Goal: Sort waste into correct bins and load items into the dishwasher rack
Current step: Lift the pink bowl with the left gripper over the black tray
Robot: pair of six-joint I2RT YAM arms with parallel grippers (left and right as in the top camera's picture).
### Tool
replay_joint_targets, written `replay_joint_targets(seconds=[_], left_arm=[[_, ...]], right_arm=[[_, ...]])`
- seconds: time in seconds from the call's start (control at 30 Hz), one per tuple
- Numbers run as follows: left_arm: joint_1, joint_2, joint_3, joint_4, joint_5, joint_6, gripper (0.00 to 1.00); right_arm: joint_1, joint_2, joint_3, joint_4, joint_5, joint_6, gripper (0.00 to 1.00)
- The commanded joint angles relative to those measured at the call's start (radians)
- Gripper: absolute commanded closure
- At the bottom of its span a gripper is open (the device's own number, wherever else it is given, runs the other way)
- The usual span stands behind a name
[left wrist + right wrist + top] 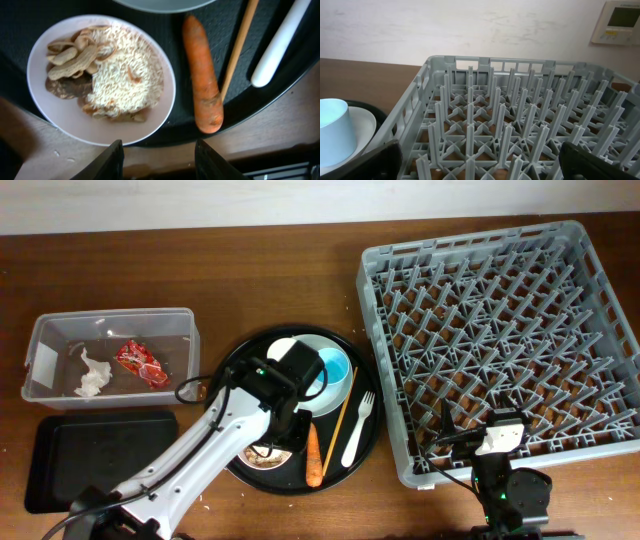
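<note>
The left gripper (pixel 159 160) is seen released, nothing between its fingers, above the near rim of the bowl (pixel 100 80) of rice scraps (pixel 127 75). This content is largely hidden by the arm overhead. The carrot (pixel 202 80) lies to the right of the bowl. Only overhead are the wrapper (pixel 140 363) and tissue (pixel 93 377) recorded inside the clear tub (pixel 110 315). The right gripper (pixel 480 165) is held wide and empty at the rack's (pixel 470 100) near edge.
</note>
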Motion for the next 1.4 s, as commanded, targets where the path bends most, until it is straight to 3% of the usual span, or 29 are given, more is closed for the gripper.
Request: replay_joint_targets(seconds=[0.0,0.2,0.23,0.33,0.57,0.93,1.0,1.17,1.27,1.37], left_arm=[[-0.044,-0.024,0.010,0.013,0.003,-0.024,0.55],[-0.080,-0.024,-0.055,0.121,-0.008,-0.080,0.56],[-0.080,-0.024,-0.070,0.146,-0.014,-0.081,0.61],[-0.080,-0.024,-0.112,0.183,-0.138,-0.156,0.64],[-0.080,-0.024,-0.234,0.349,-0.124,-0.164,0.63],[-0.080,-0.024,-0.299,0.438,-0.121,-0.183,0.64],[-0.080,-0.024,-0.301,0.442,-0.121,-0.183,0.69],[-0.080,-0.024,-0.316,0.459,-0.121,-0.182,0.71],[-0.080,-0.024,-0.316,0.476,-0.121,-0.182,0.83],[-0.080,-0.025,-0.316,0.477,-0.122,-0.182,0.87]], right_arm=[[0.006,-0.006,-0.005,-0.005,0.008,0.006,0.01],[0.005,-0.006,-0.005,-0.005,0.008,0.006,0.01],[0.005,-0.006,-0.005,-0.005,0.008,0.006,0.01],[0.005,-0.006,-0.005,-0.005,0.008,0.006,0.01],[0.005,-0.006,-0.005,-0.005,0.008,0.006,0.01],[0.005,-0.006,-0.005,-0.005,0.008,0.006,0.01],[0.005,-0.006,-0.005,-0.005,0.008,0.006,0.01],[0.005,-0.006,-0.005,-0.005,0.008,0.006,0.01],[0.005,-0.006,-0.005,-0.005,0.008,0.006,0.01],[0.005,-0.006,-0.005,-0.005,0.007,0.006,0.01]])
